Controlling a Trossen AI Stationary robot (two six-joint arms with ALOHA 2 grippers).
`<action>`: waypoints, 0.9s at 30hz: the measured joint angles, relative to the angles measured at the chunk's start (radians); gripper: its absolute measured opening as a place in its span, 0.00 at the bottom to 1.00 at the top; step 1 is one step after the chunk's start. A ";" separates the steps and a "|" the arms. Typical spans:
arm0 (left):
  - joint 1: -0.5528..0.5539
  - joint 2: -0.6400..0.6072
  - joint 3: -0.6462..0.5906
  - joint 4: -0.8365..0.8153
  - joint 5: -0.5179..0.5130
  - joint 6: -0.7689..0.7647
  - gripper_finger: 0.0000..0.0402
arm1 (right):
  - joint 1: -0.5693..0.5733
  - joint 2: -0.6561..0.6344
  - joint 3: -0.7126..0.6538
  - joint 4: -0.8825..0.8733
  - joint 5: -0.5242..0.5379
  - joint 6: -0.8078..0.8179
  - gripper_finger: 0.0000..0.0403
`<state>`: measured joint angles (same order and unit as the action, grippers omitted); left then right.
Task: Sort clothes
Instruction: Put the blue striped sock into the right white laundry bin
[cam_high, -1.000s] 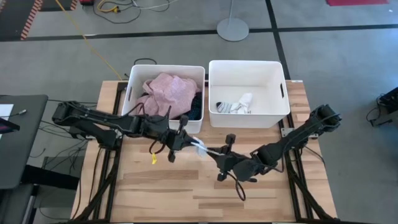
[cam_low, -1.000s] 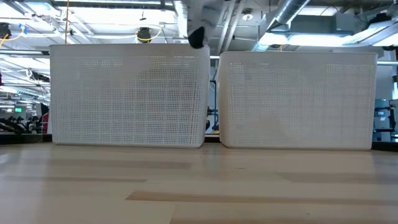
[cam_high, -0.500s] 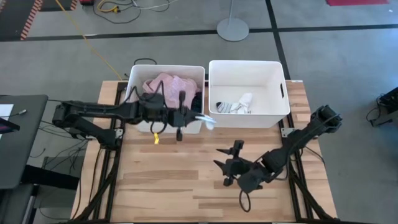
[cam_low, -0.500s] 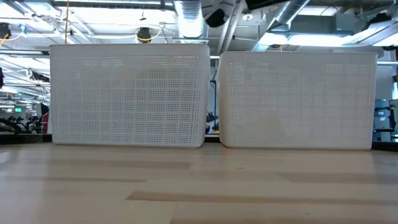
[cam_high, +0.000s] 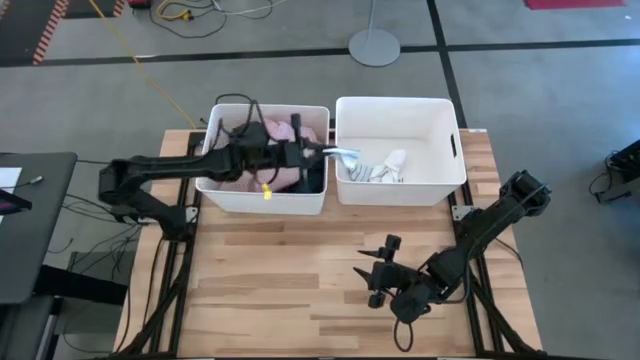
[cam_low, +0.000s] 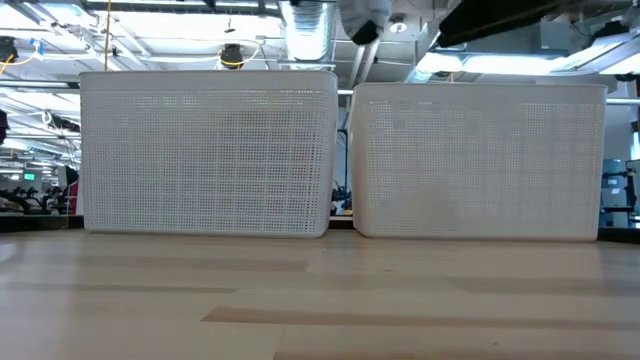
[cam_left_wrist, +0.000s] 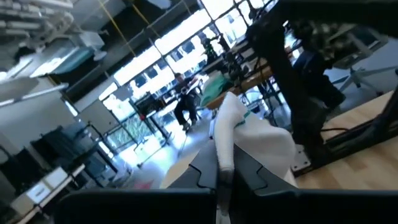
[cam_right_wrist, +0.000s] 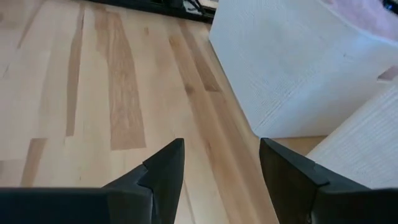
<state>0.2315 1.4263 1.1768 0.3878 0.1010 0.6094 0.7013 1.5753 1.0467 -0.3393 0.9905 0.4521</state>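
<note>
left pincer | holds sock | above bins' divide

Socks in right bin; shirt in left bin.

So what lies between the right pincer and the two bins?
Only bare wooden table: the high view shows nothing between the open right pincer and the bins.

The left end effector hides much of the left bin's clothes; the low view's top edge cuts off the sock.
</note>
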 joint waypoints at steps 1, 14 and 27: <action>0.008 0.023 0.016 -0.001 0.000 -0.007 0.00 | 0.000 0.000 -0.005 0.001 0.000 0.013 0.55; 0.067 0.329 0.317 -0.104 0.000 -0.038 0.03 | 0.039 0.000 -0.070 0.026 -0.008 0.133 0.55; 0.133 0.510 0.553 -0.379 0.130 -0.182 0.08 | 0.052 0.000 -0.071 0.026 -0.007 0.150 0.55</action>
<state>0.3645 1.9362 1.7303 0.0091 0.2307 0.4276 0.7536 1.5757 0.9756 -0.3138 0.9833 0.6018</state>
